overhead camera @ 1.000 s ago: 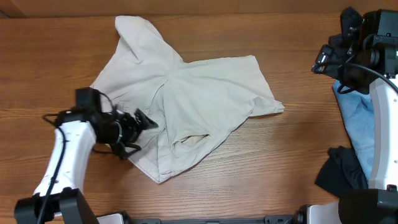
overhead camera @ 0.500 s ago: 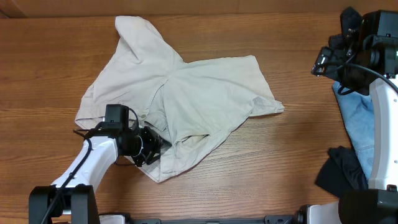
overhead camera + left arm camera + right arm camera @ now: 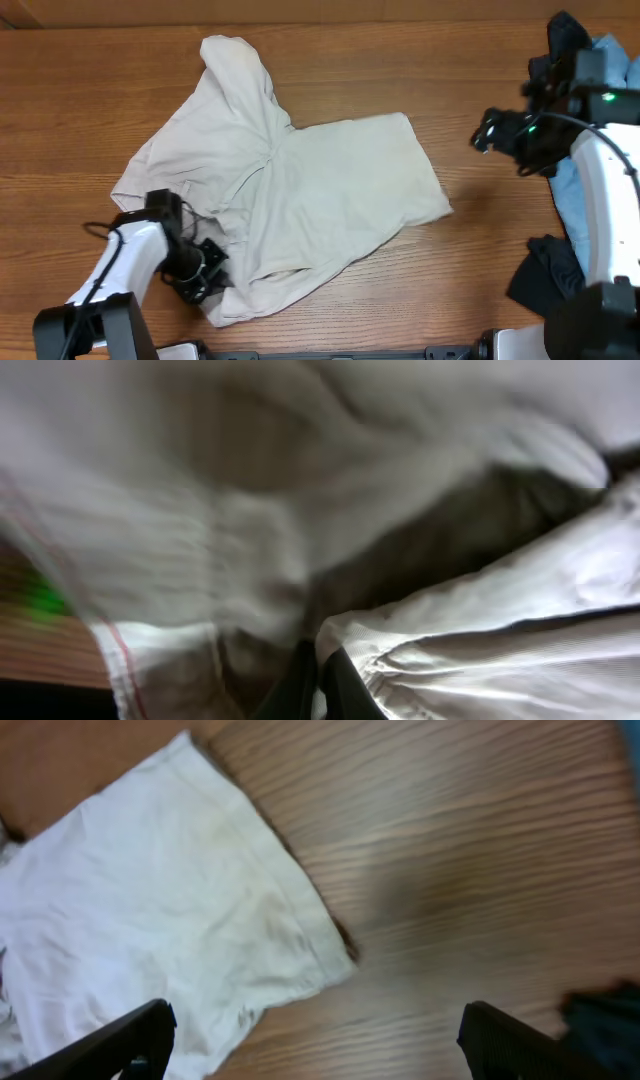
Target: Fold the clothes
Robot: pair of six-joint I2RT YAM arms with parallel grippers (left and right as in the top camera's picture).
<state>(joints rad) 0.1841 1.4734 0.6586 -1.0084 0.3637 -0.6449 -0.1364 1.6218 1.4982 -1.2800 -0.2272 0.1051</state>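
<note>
I am clamping my left gripper (image 3: 205,272) on the near-left hem of the trousers (image 3: 320,190), which are lying crumpled across the middle of the table (image 3: 80,80), probably to drag that edge over into a fold. My right gripper (image 3: 488,132) is hovering over the table's right side, fingers spread wide, ready to help.

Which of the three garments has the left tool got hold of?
The cream trousers, spread mid-table: the left tool pinches their near-left edge. The blue garment and black garment lie far right.
</note>
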